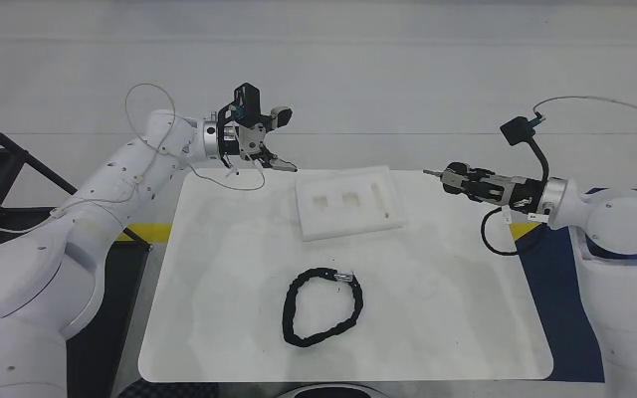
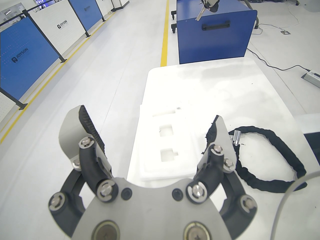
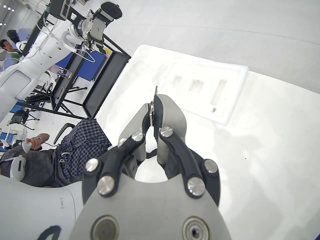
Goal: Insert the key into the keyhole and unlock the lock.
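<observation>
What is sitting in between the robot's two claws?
The white foam tray lies on the table between the left gripper and the right gripper, which holds the key. The top view shows it best.

Cloth-sleeved lock (image 1: 290,316), bright metal key (image 2: 199,15)

The lock (image 1: 290,310) has table (image 1: 448,298) room all round; the foam tray (image 1: 348,221) lies near behind it.

The foam tray (image 1: 348,221) lies on the table (image 1: 448,298) behind the chain lock (image 1: 290,313) (both near its middle).
</observation>
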